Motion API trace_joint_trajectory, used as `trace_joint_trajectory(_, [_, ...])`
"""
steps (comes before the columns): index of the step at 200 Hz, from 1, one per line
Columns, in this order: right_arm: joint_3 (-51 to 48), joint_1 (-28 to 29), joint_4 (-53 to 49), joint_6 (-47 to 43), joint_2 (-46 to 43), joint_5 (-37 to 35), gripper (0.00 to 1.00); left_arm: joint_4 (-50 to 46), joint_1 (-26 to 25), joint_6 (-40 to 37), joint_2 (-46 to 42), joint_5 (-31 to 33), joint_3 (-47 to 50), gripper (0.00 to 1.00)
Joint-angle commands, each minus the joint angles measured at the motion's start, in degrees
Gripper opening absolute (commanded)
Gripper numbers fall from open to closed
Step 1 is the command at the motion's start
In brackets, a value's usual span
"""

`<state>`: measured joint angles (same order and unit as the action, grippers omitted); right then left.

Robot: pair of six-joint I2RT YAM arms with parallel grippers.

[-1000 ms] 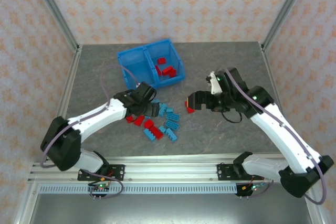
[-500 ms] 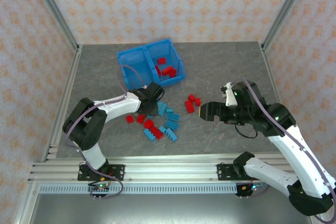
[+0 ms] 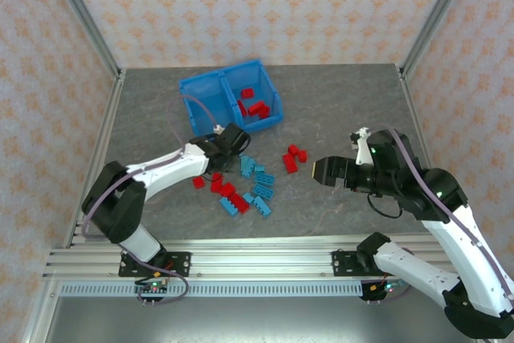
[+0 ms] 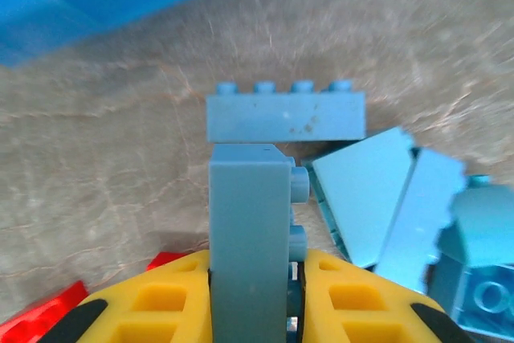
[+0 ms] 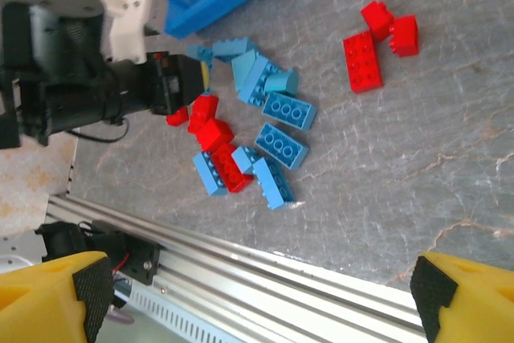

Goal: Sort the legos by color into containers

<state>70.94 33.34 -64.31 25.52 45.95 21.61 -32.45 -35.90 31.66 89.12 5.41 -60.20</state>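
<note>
The left gripper (image 4: 253, 291) is clamped on one light blue brick (image 4: 249, 198) at the edge of the pile (image 3: 261, 179) just short of the blue bin (image 3: 205, 104), the right gripper (image 3: 325, 171) hangs wide apart, and pinched that near its end the brick might twist loose or snag its neighbours when lifted
</note>
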Motion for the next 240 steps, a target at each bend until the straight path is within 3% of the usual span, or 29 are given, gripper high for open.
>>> trace_joint_trajectory(1, [1.09, 0.17, 3.35, 1.49, -0.82, -4.21, 0.96, -4.26, -0.19, 0.4, -5.87, 5.58, -4.11, 0.25])
trace_joint_trajectory(42, [-0.36, 0.15, 7.33, 3.44, -2.18, -5.17, 0.97, -5.66, 5.42, -3.35, -5.81, 6.56, -12.9, 0.24])
trace_joint_trajectory(94, [-1.28, 0.17, 8.1, 4.21, -2.71, -6.35, 0.97, -4.29, 17.18, -5.82, 13.95, -0.96, -30.29, 0.24])
trace_joint_trajectory(124, [-1.93, 0.17, 8.52, 5.54, -2.71, -6.88, 0.97, -5.27, 20.25, -5.67, 27.02, -2.02, -40.53, 0.24])
trace_joint_trajectory(148, [-2.03, 0.14, 8.37, 6.13, -2.71, -6.58, 0.96, -5.02, 21.88, -5.42, 32.69, -2.78, -45.21, 0.25])
trace_joint_trajectory(174, [-1.52, 0.21, 7.67, 6.16, -2.71, -6.9, 0.97, -6.03, 23.23, -4.6, 37.57, -4.74, -49.29, 0.35])
trace_joint_trajectory(203, [-0.64, 0.22, 7.19, 6.21, -2.71, -6.85, 0.96, -5.95, 23.33, -4.68, 37.52, -4.97, -49.47, 0.47])
trace_joint_trajectory(240, [-1.29, 0.26, 7.1, 6.44, -2.71, -6.42, 0.96, -5.24, 23.1, -4.59, 29.47, -7.05, -45.69, 0.47])
